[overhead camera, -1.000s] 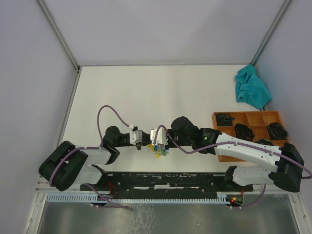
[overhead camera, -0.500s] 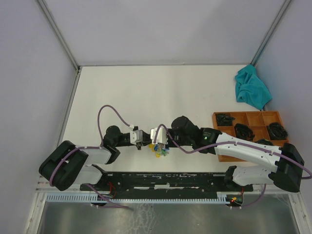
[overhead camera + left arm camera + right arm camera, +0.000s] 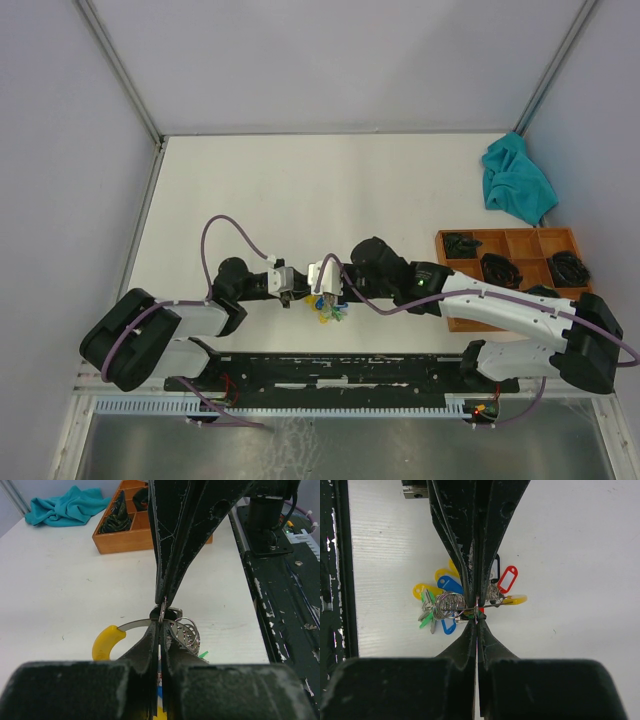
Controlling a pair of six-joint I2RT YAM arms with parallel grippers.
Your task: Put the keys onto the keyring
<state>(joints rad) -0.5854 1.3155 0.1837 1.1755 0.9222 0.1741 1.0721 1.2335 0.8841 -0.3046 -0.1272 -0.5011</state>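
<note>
— Where are your two grippers?

— Tip to tip, low over the table (image 3: 300, 190) near its front edge. My left gripper (image 3: 161, 626) comes in from one side and my right gripper (image 3: 477, 624) from the other, nose against nose.

— Apart or together?

— Both pairs of fingers are pressed together, with no gap in either. A thin silver edge runs through the spot where the tips meet. I can't tell which pair actually pinches it.

— And the keyring?

— The keyring (image 3: 449, 604) sits right at that meeting point, its wire coil just beside my tips. A red tag (image 3: 508, 579), a blue tag (image 3: 451, 585) and a yellow tag (image 3: 106, 641) fan out under it.

— The keys?

— Something dark and a fleck of green sit at the tips. I can't say whether they are loose or already on the bunch.

— Anything else?

— A wooden tray (image 3: 125, 542) to my right, and a teal cloth (image 3: 517, 180) beyond it.
</note>
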